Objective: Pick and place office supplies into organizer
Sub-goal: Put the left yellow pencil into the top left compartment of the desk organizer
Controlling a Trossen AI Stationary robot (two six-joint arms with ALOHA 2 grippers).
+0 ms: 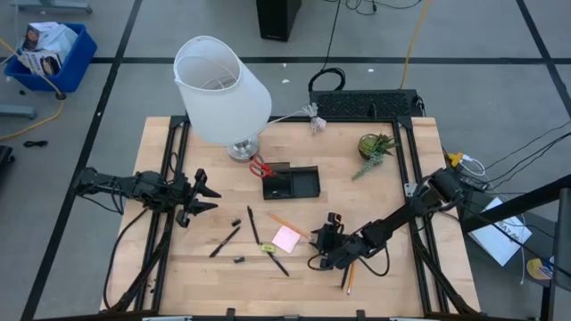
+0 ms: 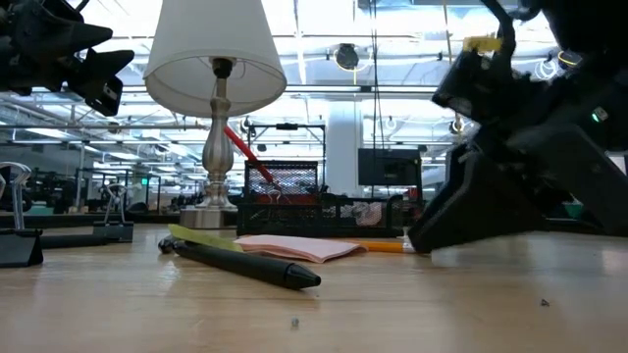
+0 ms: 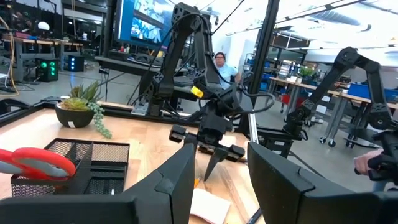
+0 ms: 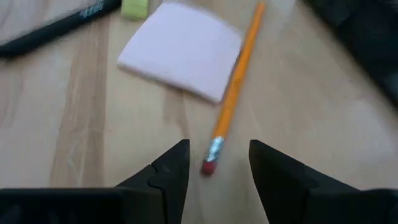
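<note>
Left of the black wire-mesh organizer tray point(image 1: 291, 183), the left gripper point(image 1: 202, 198) hangs above the wooden bench point(image 1: 384, 276) at its left edge, its fingers point(image 3: 168, 186) partly open and holding nothing; this arm appears to be waiting clear of the work.

The organizer stands at mid-bench just in front of the base of the white-shaded lamp point(image 1: 223, 89). The red-handled scissors point(image 1: 260, 167) lean at the organizer's left end, handles raised, so they seem already stowed.

In front of the organizer lie the loose supplies: a black pen point(image 1: 224, 241) and small black bits point(image 1: 239, 259) to its front left, a second black pen point(image 1: 253, 226) and a yellow-green eraser point(image 1: 268, 247) nearer, then the pink square sticky-note pad point(image 1: 286, 238) with an orange pencil point(image 4: 235, 87) lying along its edge. None of these is yet in the organizer.

To the organizer's front right, the right gripper point(image 1: 326, 252) is lowered close to the bench just beside the pad. Its fingers point(image 4: 171, 168) stand moderately apart, straddling the eraser end of the orange pencil without touching it, which suggests a pencil pick being lined up. Further pencils point(image 1: 348, 278) lie beneath this arm.

Right of the organizer, a small green potted plant point(image 1: 375, 147) stands apart.
</note>
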